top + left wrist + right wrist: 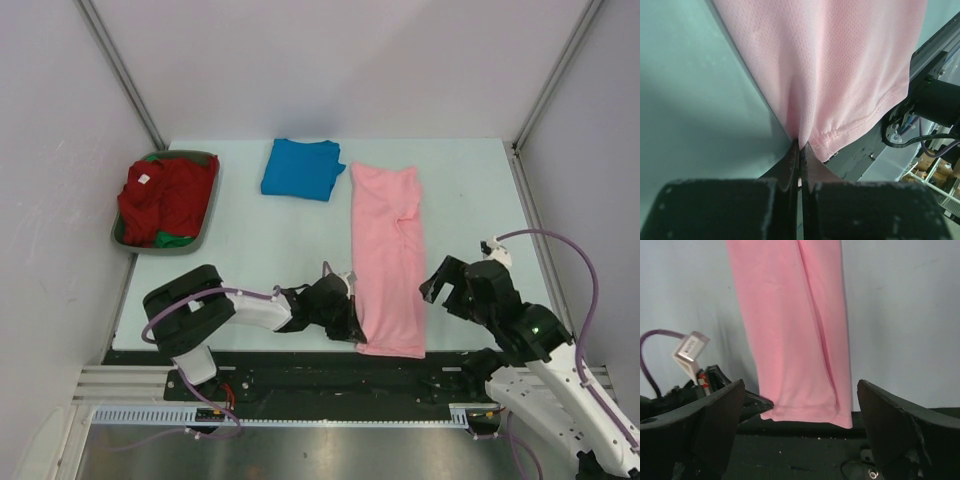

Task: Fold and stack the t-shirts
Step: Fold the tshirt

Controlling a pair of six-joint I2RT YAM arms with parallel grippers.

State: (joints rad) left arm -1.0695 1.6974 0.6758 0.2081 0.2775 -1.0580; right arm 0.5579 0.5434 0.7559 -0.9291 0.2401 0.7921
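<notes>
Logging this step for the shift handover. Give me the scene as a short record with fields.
pink t-shirt: folded lengthwise into a long strip, near hem at the near edge of the table
left gripper: shut on the strip's near left corner
right gripper: open, right of the strip, holding nothing
blue t-shirt: folded, far centre
tray: far left, holds a crumpled red t-shirt and green cloth
</notes>
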